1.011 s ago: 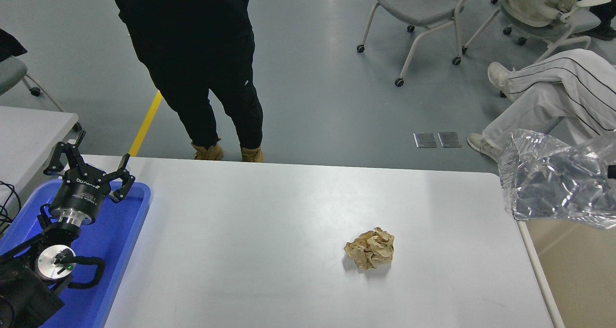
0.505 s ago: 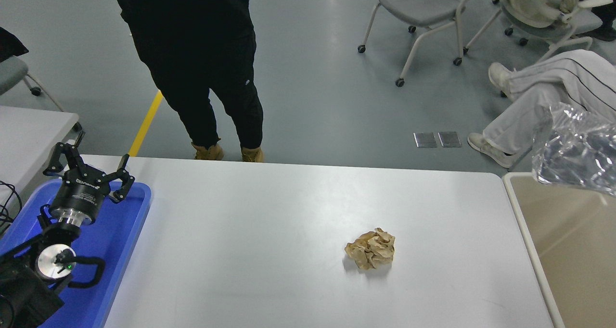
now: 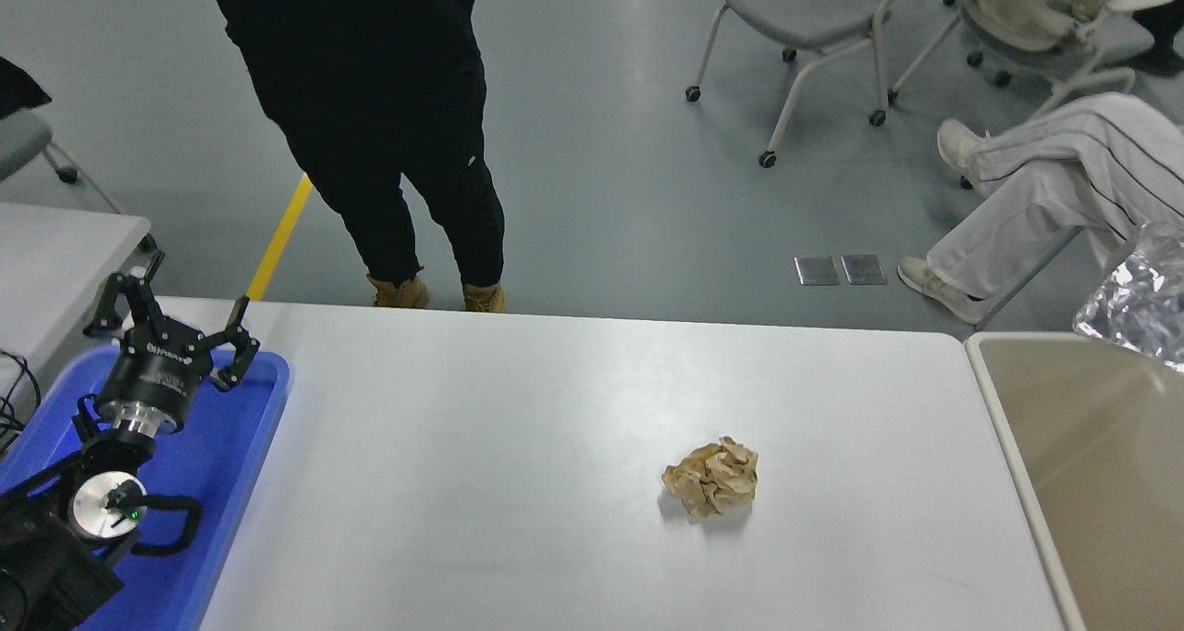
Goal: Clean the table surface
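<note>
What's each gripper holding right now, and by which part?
Left gripper, parked over the blue plastic tray, holds nothing. Right gripper is out of view; what carries the crumpled clear plastic bag cannot be told.

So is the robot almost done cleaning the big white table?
Not quite. A crumpled clear plastic is off the table surface, above the beige bin at the right; what holds it is out of view. One crumpled brown paper ball is left on the table. The left claw is parked open over the blue tray.
</note>
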{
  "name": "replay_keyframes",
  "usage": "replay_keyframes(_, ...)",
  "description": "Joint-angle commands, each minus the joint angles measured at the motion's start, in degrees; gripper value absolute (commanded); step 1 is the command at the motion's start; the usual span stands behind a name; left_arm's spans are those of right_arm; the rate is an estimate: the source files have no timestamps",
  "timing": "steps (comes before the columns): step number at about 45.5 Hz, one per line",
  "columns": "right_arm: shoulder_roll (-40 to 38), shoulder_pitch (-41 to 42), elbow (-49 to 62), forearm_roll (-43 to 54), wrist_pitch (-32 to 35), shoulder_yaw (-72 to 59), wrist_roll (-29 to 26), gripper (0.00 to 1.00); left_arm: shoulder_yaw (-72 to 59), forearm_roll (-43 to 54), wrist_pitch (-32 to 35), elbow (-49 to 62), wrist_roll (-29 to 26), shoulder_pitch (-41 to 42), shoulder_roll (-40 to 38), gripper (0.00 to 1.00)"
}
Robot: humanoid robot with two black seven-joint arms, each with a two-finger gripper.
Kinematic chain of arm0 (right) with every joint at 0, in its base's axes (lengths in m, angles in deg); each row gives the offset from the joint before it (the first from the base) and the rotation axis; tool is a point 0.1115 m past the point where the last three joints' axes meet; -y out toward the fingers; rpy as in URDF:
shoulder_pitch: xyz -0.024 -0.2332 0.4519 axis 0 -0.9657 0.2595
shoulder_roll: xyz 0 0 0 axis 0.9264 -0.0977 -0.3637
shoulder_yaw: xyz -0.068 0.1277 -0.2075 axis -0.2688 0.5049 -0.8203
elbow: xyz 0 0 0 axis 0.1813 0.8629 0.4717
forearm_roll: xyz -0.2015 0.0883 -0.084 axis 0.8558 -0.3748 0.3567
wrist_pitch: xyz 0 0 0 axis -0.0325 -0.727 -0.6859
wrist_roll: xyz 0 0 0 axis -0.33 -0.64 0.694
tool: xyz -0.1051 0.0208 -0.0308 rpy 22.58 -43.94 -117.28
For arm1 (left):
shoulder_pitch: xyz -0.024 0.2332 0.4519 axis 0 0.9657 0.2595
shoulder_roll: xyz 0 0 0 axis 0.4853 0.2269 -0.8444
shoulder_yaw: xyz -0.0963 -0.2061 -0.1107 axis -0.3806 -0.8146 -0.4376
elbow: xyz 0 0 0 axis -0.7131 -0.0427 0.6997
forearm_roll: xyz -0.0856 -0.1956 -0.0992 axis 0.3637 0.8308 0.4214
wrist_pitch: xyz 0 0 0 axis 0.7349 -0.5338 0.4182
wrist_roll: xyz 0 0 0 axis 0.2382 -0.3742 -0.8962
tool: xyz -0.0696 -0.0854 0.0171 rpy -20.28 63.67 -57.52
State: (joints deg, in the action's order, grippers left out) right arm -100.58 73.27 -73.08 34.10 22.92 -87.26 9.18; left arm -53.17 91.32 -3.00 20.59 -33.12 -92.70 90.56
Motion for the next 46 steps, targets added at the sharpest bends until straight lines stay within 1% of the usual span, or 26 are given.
replay_keyframes(1, 14.3, -8.5, 17.5, -8.8, -6.3, -0.5, -0.7, 0.00, 0.0, 0.0, 0.0, 0.0, 0.0, 0.0, 0.0, 1.00)
replay_keyframes(9, 25.5, -12.6, 30.6, -13.5, -8.8, -0.7, -1.0, 0.00, 0.0, 0.0, 0.0, -0.1, 0.0, 0.0, 0.0, 1.00)
replay_keyframes(14, 30.5, -14.1, 35.0, -15.9, -11.2, -0.6, -2.7, 0.00, 0.0, 0.0, 0.0, 0.0, 0.0, 0.0, 0.0, 1.00)
replay_keyframes(20, 33.0, -15.6, 35.1, -18.5, -14.5, -0.2, -7.0, 0.00, 0.0, 0.0, 0.0, 0.0, 0.0, 0.0, 0.0, 1.00)
replay_keyframes(25, 34.9, -16.3, 35.1, -20.0, -15.3, 0.1, -11.9, 0.00, 0.0, 0.0, 0.0, 0.0, 0.0, 0.0, 0.0, 1.00)
replay_keyframes(28, 35.7, -16.7, 35.1, -20.7, -15.3, 0.2, -13.9, 0.00, 0.0, 0.0, 0.0, -0.1, 0.0, 0.0, 0.0, 1.00)
replay_keyframes(37, 36.8, -17.4, 35.1, -21.1, -15.9, 0.4, -16.1, 0.01, 0.0, 0.0, 0.0, 0.0, 0.0, 0.0, 0.0, 1.00)
replay_keyframes(39, 36.9, -17.5, 35.0, -21.5, -16.1, 0.3, -16.2, 0.06, 0.0, 0.0, 0.0, -0.1, 0.0, 0.0, 0.0, 1.00)
replay_keyframes(41, 37.1, -17.5, 35.0, -22.1, -16.1, 0.4, -16.4, 0.16, 0.0, 0.0, 0.0, 0.0, 0.0, 0.0, 0.0, 1.00)
replay_keyframes(42, 37.2, -17.6, 35.0, -22.4, -16.2, 0.4, -16.5, 0.25, 0.0, 0.0, 0.0, 0.0, 0.0, 0.0, 0.0, 1.00)
replay_keyframes(44, 37.2, -17.5, 35.0, -23.0, -16.2, 0.5, -16.5, 0.50, 0.0, 0.0, 0.0, 0.0, 0.0, 0.0, 0.0, 1.00)
replay_keyframes(45, 37.2, -17.5, 35.0, -23.2, -16.3, 0.5, -16.5, 0.61, 0.0, 0.0, 0.0, -0.1, 0.0, 0.0, 0.0, 1.00)
replay_keyframes(46, 37.2, -17.5, 35.0, -23.4, -16.4, 0.5, -16.5, 0.68, 0.0, 0.0, 0.0, -0.1, 0.0, 0.0, 0.0, 1.00)
